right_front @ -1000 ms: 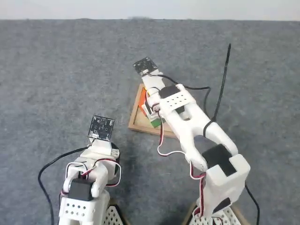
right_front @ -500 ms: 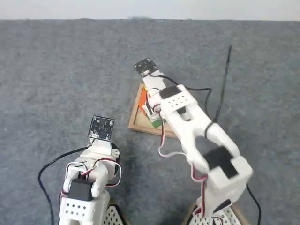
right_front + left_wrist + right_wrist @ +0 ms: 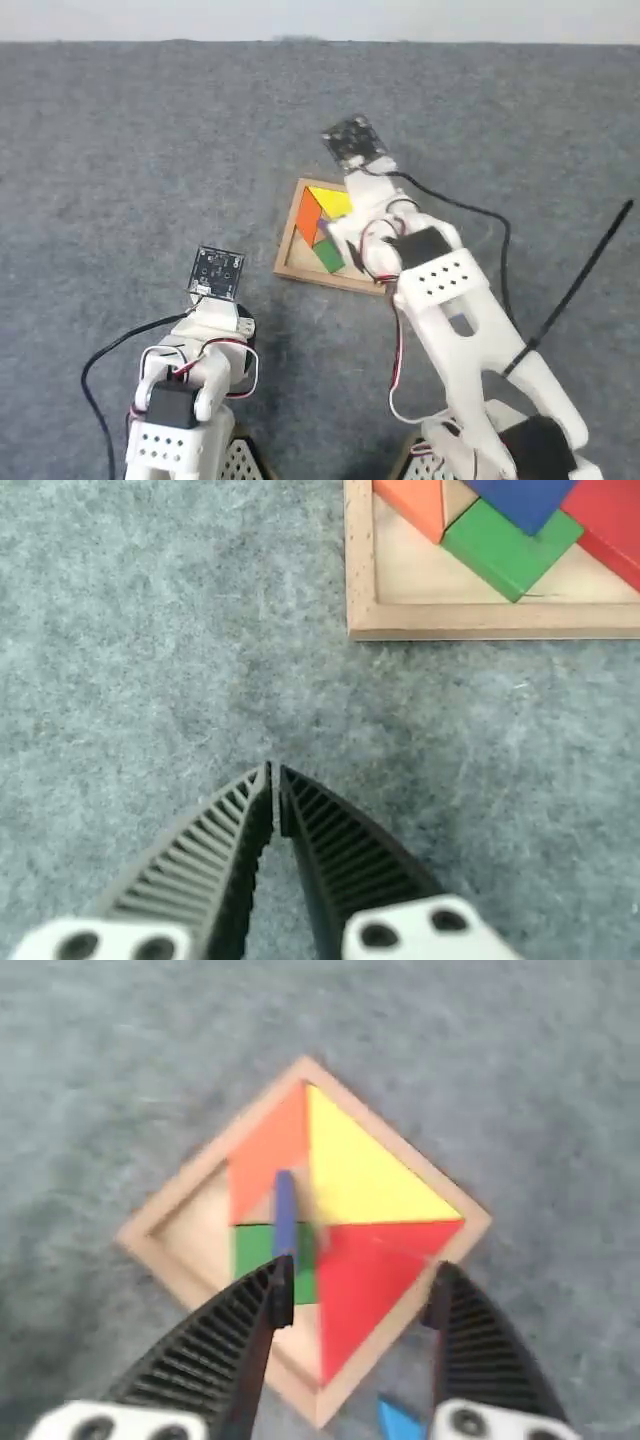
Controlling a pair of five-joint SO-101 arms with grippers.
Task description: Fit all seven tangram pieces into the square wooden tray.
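Observation:
The square wooden tray (image 3: 290, 268) lies mid-table on the grey carpet. It holds an orange piece (image 3: 308, 218), a yellow triangle (image 3: 333, 201) and a green square (image 3: 327, 256). In the right wrist view the tray (image 3: 140, 1235) also holds a red triangle (image 3: 370, 1270) and a narrow blue piece (image 3: 285, 1210) near the middle. My right gripper (image 3: 358, 1285) hangs open above the tray, holding nothing. A small blue piece (image 3: 400, 1420) lies on the carpet just outside the tray. My left gripper (image 3: 275, 772) rests shut on the carpet, short of the tray's near corner (image 3: 360, 570).
The right arm (image 3: 450, 300) stretches over the tray's right side, trailing a black cable (image 3: 570, 290). The left arm (image 3: 195, 380) sits at the lower left. Open grey carpet surrounds the tray on the left and far sides.
The right arm has swung to the right and drawn back from over the tray, uncovering the orange and yellow pieces. The left arm has kept still.

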